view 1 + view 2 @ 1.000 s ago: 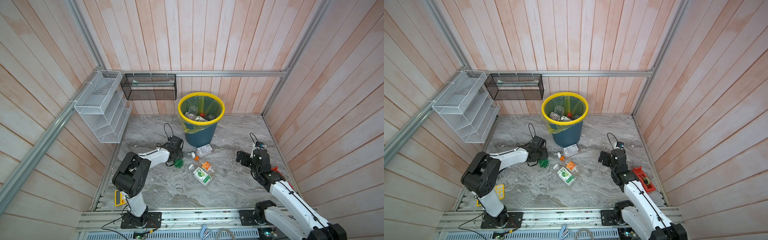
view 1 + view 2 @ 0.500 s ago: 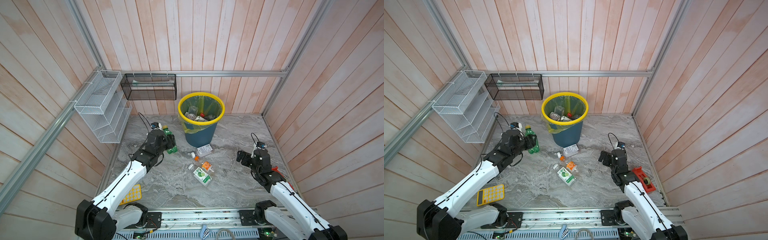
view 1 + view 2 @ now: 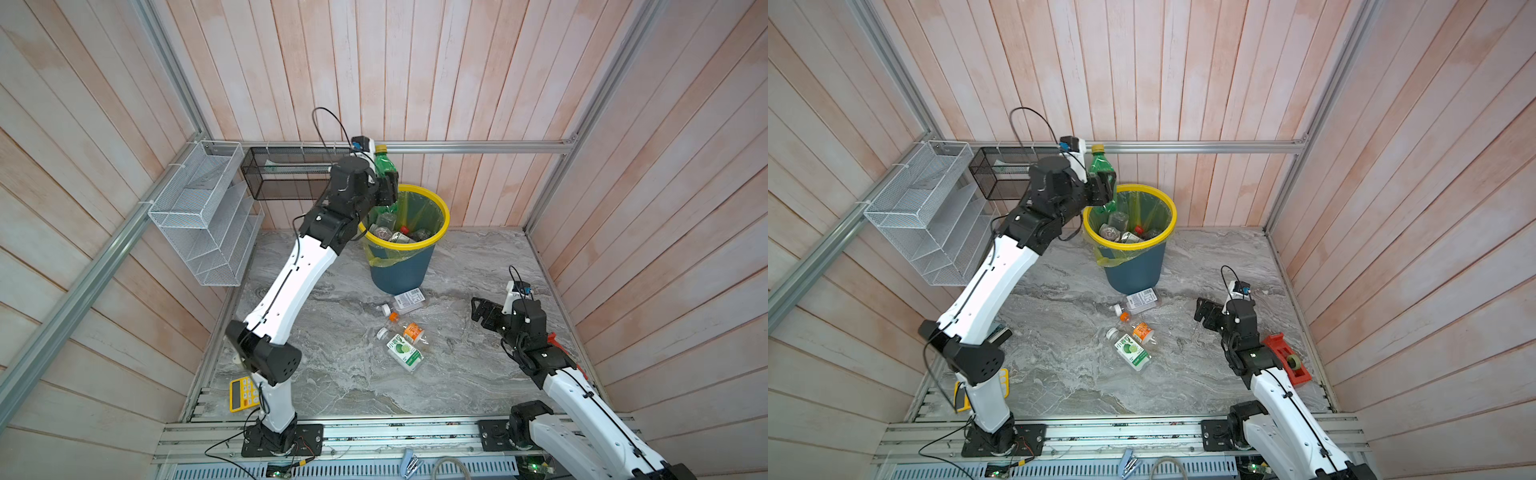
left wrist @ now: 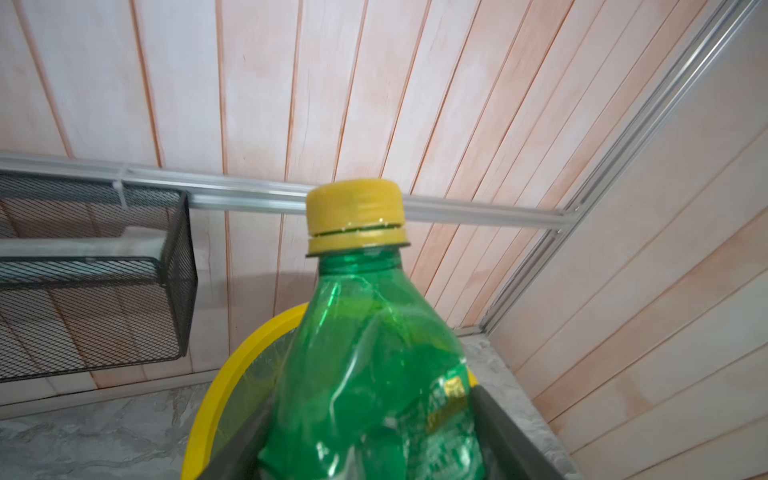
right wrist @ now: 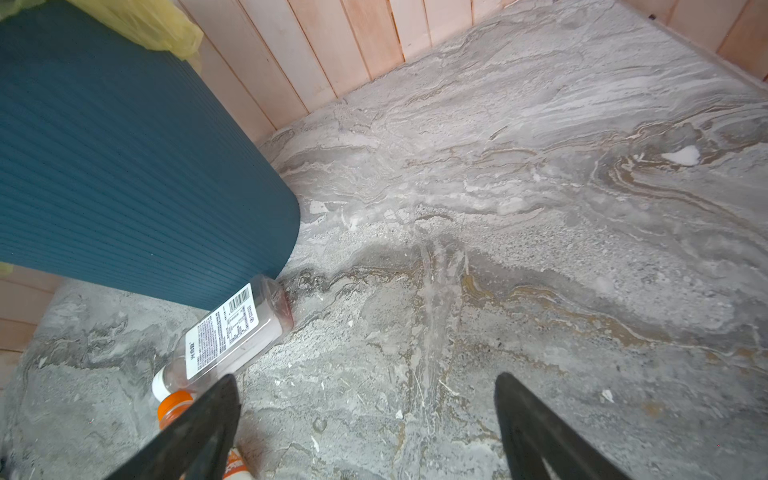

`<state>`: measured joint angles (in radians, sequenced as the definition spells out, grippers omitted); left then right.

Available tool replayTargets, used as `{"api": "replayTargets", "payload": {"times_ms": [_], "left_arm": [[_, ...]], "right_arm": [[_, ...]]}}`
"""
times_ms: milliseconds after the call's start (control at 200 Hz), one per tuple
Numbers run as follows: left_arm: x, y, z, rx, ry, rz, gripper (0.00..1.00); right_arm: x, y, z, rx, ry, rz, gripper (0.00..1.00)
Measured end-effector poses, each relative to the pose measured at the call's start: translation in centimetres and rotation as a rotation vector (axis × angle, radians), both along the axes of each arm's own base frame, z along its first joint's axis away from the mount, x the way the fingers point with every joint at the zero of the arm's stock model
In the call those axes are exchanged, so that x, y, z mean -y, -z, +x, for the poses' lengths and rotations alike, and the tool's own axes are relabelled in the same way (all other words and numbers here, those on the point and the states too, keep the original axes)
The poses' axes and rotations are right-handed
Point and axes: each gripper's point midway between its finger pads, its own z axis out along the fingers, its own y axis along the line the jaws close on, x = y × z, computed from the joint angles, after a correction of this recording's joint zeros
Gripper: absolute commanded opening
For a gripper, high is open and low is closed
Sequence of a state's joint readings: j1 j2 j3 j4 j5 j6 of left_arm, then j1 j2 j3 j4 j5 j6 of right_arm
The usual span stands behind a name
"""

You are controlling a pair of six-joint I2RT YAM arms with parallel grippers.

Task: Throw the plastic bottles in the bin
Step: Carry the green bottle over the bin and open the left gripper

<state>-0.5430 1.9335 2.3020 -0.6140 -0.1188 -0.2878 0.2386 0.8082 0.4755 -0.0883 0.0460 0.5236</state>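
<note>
Left arm (image 3: 291, 282) swung up off the floor (image 3: 345, 382); green bottle (image 3: 385, 167) now over the bin (image 3: 441, 208).
Bottle upright, yellow cap up, between the left gripper (image 3: 384, 192) jaws above the bin's left rim; they still pinch it. Right gripper (image 3: 476, 311) spread wide, empty, low over the floor. Three bottles (image 3: 404, 353) lie in front of the bin, more inside.

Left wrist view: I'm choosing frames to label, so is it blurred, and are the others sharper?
Left wrist view: green bottle slightly motion-blurred, wall boards bowed. Right wrist view: marble floor crisp, white-label bottle legible. Both top views: sharp, evenly lit.
</note>
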Motion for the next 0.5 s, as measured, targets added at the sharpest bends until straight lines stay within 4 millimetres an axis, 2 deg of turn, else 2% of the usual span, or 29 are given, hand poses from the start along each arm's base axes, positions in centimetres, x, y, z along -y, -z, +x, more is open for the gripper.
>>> {"api": "replayTargets", "payload": {"times_ms": [45, 95, 150, 210, 280, 435, 500], "left_arm": [[0.4, 3.1, 0.5, -0.078, 0.004, 0.038, 0.98], [0.5, 6.1, 0.5, -0.143, 0.009, 0.086, 1.00], [0.1, 7.9, -0.2, -0.183, 0.008, 0.107, 1.00], [-0.6, 8.8, -1.5, -0.199, 0.009, 0.119, 1.00], [-1.6, 7.7, -3.6, -0.170, 0.010, 0.110, 1.00], [-4.0, 0.6, -8.0, 0.015, -0.005, 0.023, 1.00], [-5.4, -1.2, -9.6, 0.076, -0.024, -0.007, 1.00]], "right_arm": [[0.0, 0.0, -0.1, 0.000, -0.003, 0.001, 0.97], [0.0, -0.1, -0.2, 0.003, -0.004, 0.000, 0.97], [0.0, -0.3, -0.3, 0.008, -0.004, 0.000, 0.97], [0.0, -0.6, -0.4, 0.014, -0.004, 0.001, 0.96], [0.0, -0.6, -0.4, 0.014, -0.006, -0.001, 0.96], [-0.3, -0.5, -0.5, -0.001, -0.029, -0.001, 0.93], [-0.6, -0.5, -0.4, -0.004, -0.043, 0.001, 0.92]]}}
